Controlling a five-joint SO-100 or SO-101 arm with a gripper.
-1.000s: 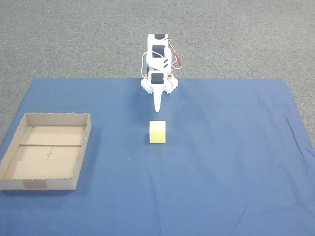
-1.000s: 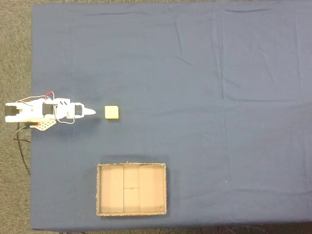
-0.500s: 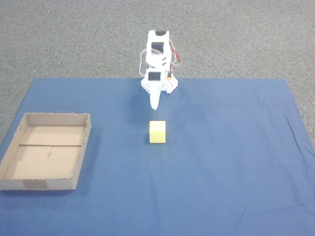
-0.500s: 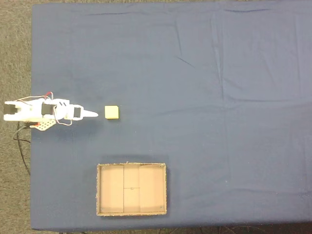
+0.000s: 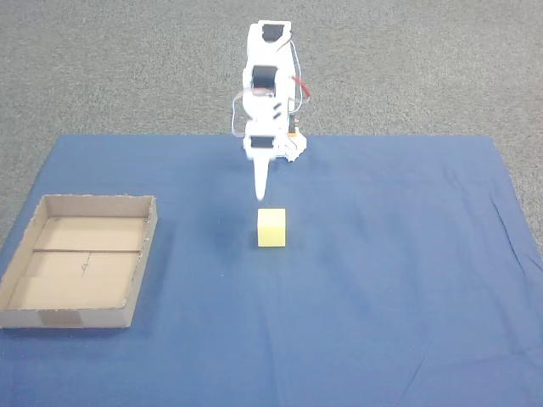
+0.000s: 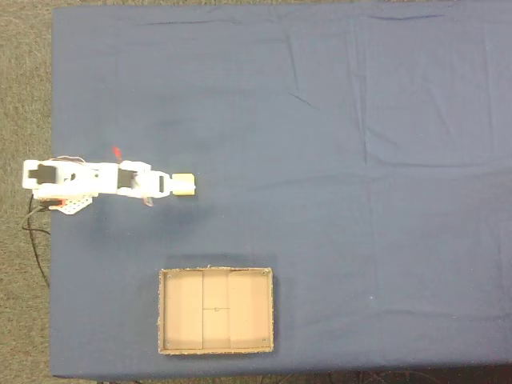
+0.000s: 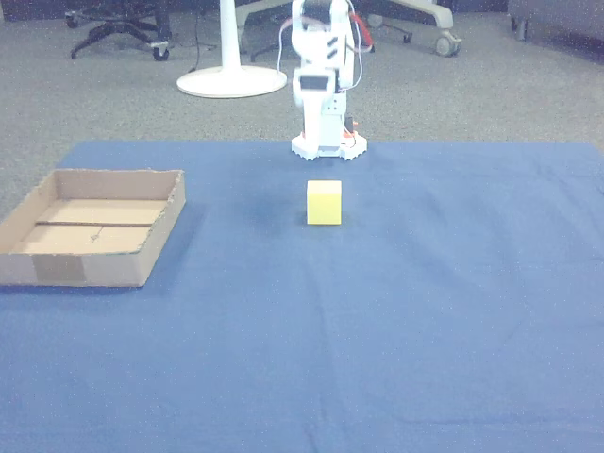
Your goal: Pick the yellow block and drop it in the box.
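Above the blue cloth, your gripper (image 5: 260, 193) hangs with its white tip pointing down, just behind the yellow block (image 5: 271, 227) as a fixed view from the front shows it. Its fingers read as one narrow point there, though the jaws are open, with nothing between them. From overhead, in a fixed view, the gripper (image 6: 170, 185) reaches rightward and its tip lies across the yellow block (image 6: 185, 185); you cannot tell from that angle whether it touches, but the front view shows it raised clear of the cloth. In the other view the gripper's tip is blurred against the arm's body and cannot be made out.

Your block sits flat on the cloth, upright, near the arm's base and in line with it. In the other view the yellow block (image 7: 324, 203) stands just in front of the arm (image 7: 324, 75).

Your box (image 5: 139, 264) lies well apart from the block, at the left in the front fixed view, open side up, with a seam across its floor and a tape patch on its near wall. Overhead, the box (image 6: 216, 350) rests near the cloth's lower edge.

Around all this, the blue cloth (image 5: 399, 280) covers the table, with grey carpet (image 5: 424, 68) beyond it. In the other view a white stand base (image 7: 231, 83) sits on the floor behind the arm.
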